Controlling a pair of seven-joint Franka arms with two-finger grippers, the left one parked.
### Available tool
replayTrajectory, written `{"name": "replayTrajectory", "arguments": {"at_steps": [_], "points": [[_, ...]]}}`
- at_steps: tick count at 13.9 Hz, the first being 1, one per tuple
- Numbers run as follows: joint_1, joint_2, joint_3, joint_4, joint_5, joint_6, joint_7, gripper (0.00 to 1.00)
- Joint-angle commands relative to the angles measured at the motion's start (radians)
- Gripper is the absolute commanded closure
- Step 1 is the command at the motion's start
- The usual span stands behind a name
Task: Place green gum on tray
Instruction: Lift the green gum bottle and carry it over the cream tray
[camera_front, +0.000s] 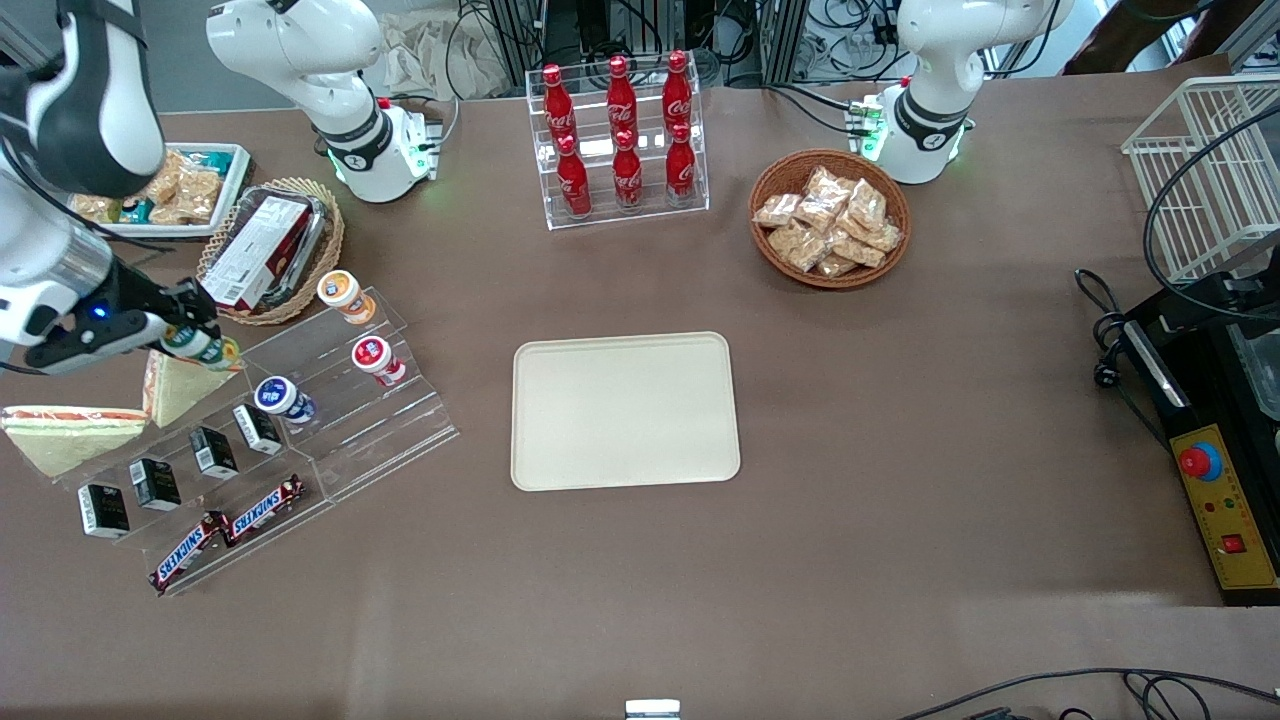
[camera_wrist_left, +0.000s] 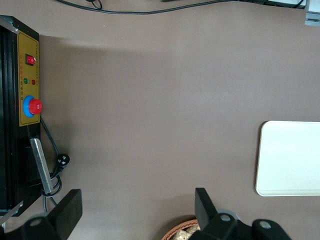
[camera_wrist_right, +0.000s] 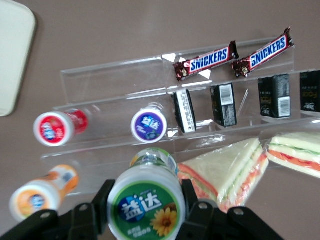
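A matte brown table (camera_front: 900, 520) fills the scene, with the cream-beige tray (camera_front: 625, 411) lying flat near its middle, nothing on it. Toward the working arm's end stands a clear stepped acrylic rack (camera_front: 330, 420); the gripper (camera_front: 190, 338) hangs over the rack's upper step, its two fingers closed narrowly around the green gum (camera_front: 200, 345), which it holds with the lid facing the wrist camera. In the right wrist view the gum's green-rimmed lid (camera_wrist_right: 146, 204) sits squarely between the black fingers (camera_wrist_right: 100, 202), well apart from the tray. On the rack's steps rest an orange-lidded bottle (camera_front: 344, 294), a red-lidded bottle (camera_front: 375, 358) and a blue-lidded bottle (camera_front: 281, 396), then a row of small black boxes (camera_front: 160, 480) and two Snickers bars (camera_front: 225, 530) on the lowest step. Wrapped sandwiches (camera_front: 75, 425) lie on the rack's upper step, just under the gripper. Farther from the front camera are a wicker basket holding a boxed packet (camera_front: 268, 248) and a small white tray of snacks (camera_front: 175, 195). A clear stand of red cola bottles (camera_front: 620, 140) stands above the tray, with a round wicker basket of packets (camera_front: 830, 218) beside it. Toward the parked arm's end sit a black control box with a red button (camera_front: 1215, 490) and a white wire basket (camera_front: 1205, 170). Cables and metal framing crowd the table's edge farthest from the camera.
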Motion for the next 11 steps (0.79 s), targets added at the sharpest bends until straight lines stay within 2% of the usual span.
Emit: {"name": "replayTrajectory", "arguments": {"at_steps": [1, 3, 5, 8, 11], "points": [[0.009, 0.016, 0.06, 0.175, -0.005, -0.154, 0.097, 0.65], [0.021, 0.027, 0.111, 0.27, 0.004, -0.255, 0.215, 0.64], [0.053, 0.043, 0.172, 0.306, 0.056, -0.275, 0.397, 0.64], [0.082, 0.088, 0.331, 0.307, 0.101, -0.257, 0.741, 0.64], [0.089, 0.174, 0.494, 0.327, 0.124, -0.152, 1.013, 0.64]]}}
